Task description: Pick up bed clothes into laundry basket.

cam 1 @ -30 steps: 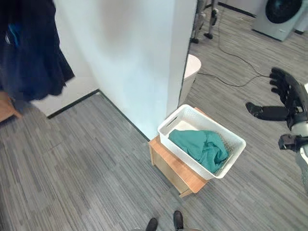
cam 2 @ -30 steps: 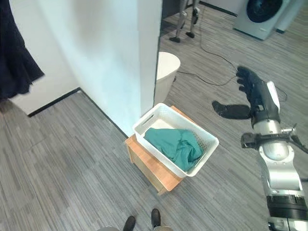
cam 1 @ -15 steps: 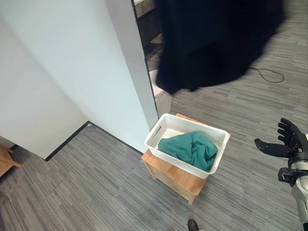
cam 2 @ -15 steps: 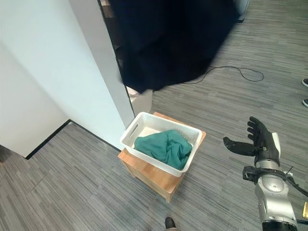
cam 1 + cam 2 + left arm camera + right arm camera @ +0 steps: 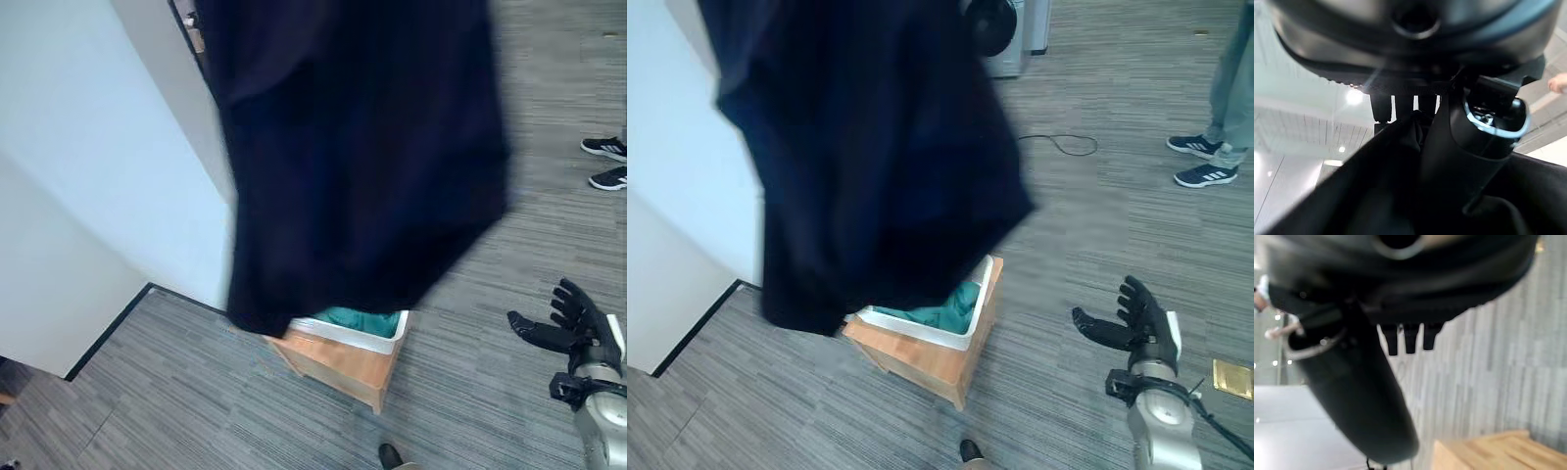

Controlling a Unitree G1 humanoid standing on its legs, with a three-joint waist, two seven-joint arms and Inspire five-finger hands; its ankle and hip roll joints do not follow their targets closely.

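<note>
Big cloth (image 5: 362, 147): v. dark navy, plain, no pattern. Basket (image 5: 921, 328): white. Cloth in basket (image 5: 945, 311): teal green, plain. Stool (image 5: 338, 364) under it: light orange-brown wood. Floor (image 5: 470, 372): grey, fine streaked plank pattern. Wall (image 5: 88, 166): pale blue-white w/ black skirting. Right hand (image 5: 1132, 318): black.

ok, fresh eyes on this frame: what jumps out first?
A big dark cloth hangs mid-air over the white basket, hiding most of it; the left hand is curled on it. Teal cloth shows in the basket. The right hand is open, off to the right.
</note>
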